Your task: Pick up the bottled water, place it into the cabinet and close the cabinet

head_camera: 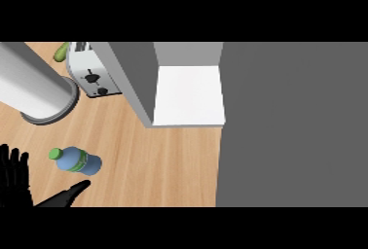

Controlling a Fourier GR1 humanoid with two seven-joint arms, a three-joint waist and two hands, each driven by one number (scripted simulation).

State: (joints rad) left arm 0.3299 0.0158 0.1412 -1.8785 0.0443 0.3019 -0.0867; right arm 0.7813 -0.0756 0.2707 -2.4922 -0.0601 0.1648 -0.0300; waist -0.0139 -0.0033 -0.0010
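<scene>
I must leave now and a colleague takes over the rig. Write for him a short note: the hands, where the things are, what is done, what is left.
Left hand: open, fingers straight, at the lower left edge of the view, beside the bottle but not touching it.
Right hand: not in view.
Bottle: lies on its side on the counter, green cap toward the left, not yet picked up.
Cabinet: open, white shelf visible, nothing seen on it; its door stands out to the right.
Done: nothing yet.
Left: grasp the bottle, put it on the shelf, close the door.
</scene>
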